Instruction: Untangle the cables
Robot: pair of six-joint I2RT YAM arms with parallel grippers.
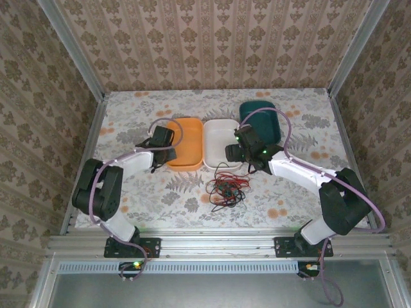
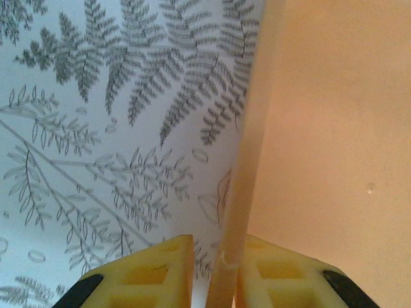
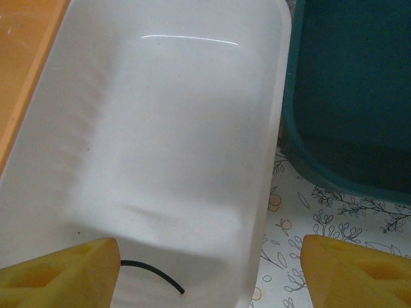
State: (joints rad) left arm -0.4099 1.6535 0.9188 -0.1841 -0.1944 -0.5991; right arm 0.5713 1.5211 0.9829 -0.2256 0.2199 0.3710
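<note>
Wallpapered cell, floral bench [image 1: 160, 199]. Three trays sit by your claws: orange tray [image 1: 189, 138], white tray [image 1: 218, 131] and teal tray [image 1: 255, 109].

- **Left claw** [image 2: 217, 256]: pinched nearly closed on the orange tray's rim, no cable in it.
- **Right claw** [image 3: 209, 256]: gapes wide and empty over the white tray's near end, with a black cable end [image 3: 154, 277] between its fingers.
- **Cables** [image 1: 226, 189]: tangled just off the white tray's near end.

Looks like the tray-placing step. Next, lower the right claw onto the white tray's rim and shift the tray.

Robot test cell, home-styled. Damask wallpaper panels [image 1: 212, 38] stood in aluminium framing [image 1: 72, 48] around a floral-covered table [image 1: 160, 199]; the left arm's base [image 1: 131, 247] and the right arm's base [image 1: 300, 246] sat bolted to an extrusion rail [image 1: 218, 245] along the near edge.
</note>
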